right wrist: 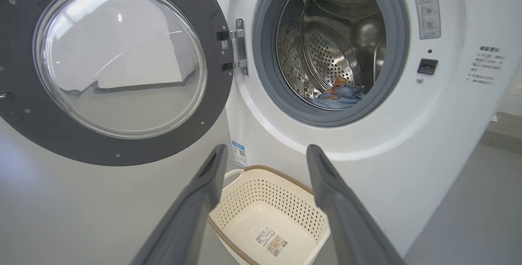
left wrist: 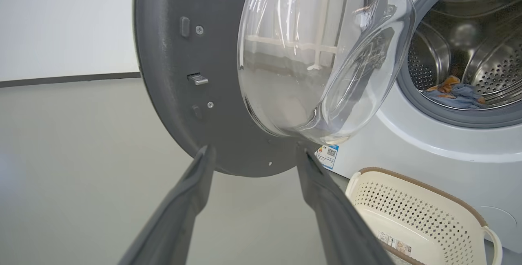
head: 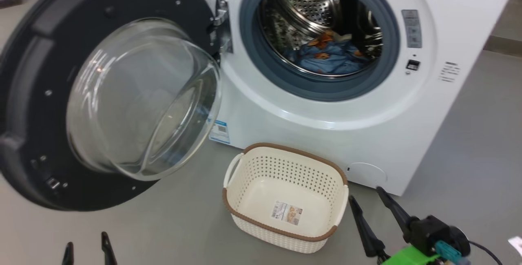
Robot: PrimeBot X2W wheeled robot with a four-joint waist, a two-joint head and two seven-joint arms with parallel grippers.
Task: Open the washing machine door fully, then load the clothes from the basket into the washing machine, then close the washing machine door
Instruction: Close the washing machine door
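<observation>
Nearest, at the lower left of the head view, the left gripper (head: pixel 87 242) shows two dark fingertips spread apart and released over bare grey floor (head: pixel 171 224), with open room all round. At the lower right the right gripper (head: pixel 366 194) is likewise spread and released. Its tips are just right of the basket (head: pixel 285 149) and close before the washing machine (head: pixel 326 134).

The basket stands on the floor just before the machine, below the drum opening, with a sticker (head: pixel 286 212) on its pale bottom. The door (head: pixel 36 73) is swung wide to the left on its hinge (head: pixel 221 20), and its lower edge hangs over the floor, apart from the basket. The clothes (head: pixel 330 55) lie low in the drum, well beyond both grippers.

From the left wrist, that gripper (left wrist: pixel 255 151) points at the door's (left wrist: pixel 171 93) lower edge, tips near it. This view adds a metal latch (left wrist: pixel 197 79) and a wall beyond, with the basket (left wrist: pixel 408 199) off to the right and the clothes (left wrist: pixel 452 91) far right.

From the right wrist, that gripper (right wrist: pixel 266 147) frames the basket (right wrist: pixel 265 193) below it. The door (right wrist: pixel 122 151) faces flat on, and the clothes (right wrist: pixel 340 93) lie beyond, up inside the opening.
</observation>
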